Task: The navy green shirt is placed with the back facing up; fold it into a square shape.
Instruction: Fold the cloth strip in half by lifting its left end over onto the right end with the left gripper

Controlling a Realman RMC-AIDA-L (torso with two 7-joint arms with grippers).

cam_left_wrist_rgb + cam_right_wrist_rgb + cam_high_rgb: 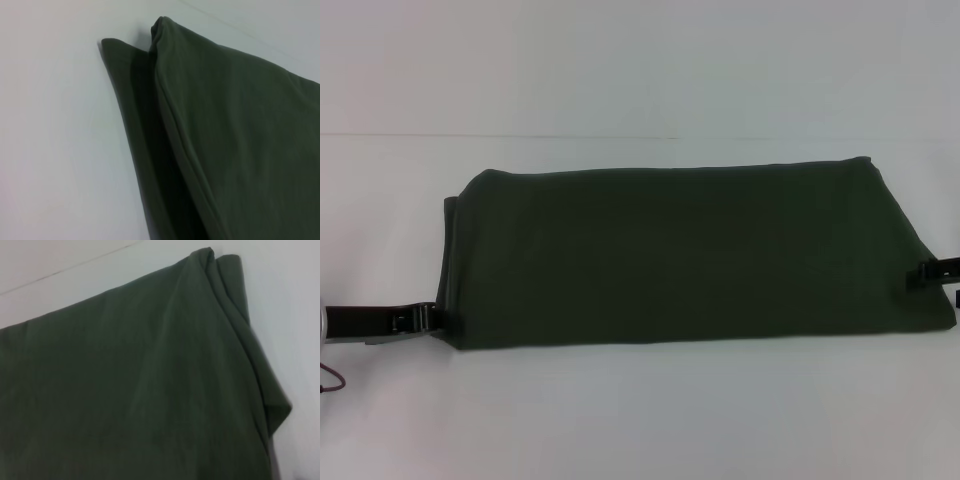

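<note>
1. the navy green shirt (670, 255) lies across the middle of the white tabletop (640, 420) as a long, wide band, plain side up, no sleeves or lettering showing.
2. judging by that shape, the lengthwise folds look done; both wrist views show stacked layers at the far corners.
3. what seems left is folding the band's ends inward to reach a square.
4. the left claw (420, 318) sits low at the shirt's near left corner; the right claw (925, 272) is at the right edge. whether either grips the cloth or stands open cannot be told.
5. the tabletop is plain white and smooth; behind it a pale wall meets it along a faint line.
</note>
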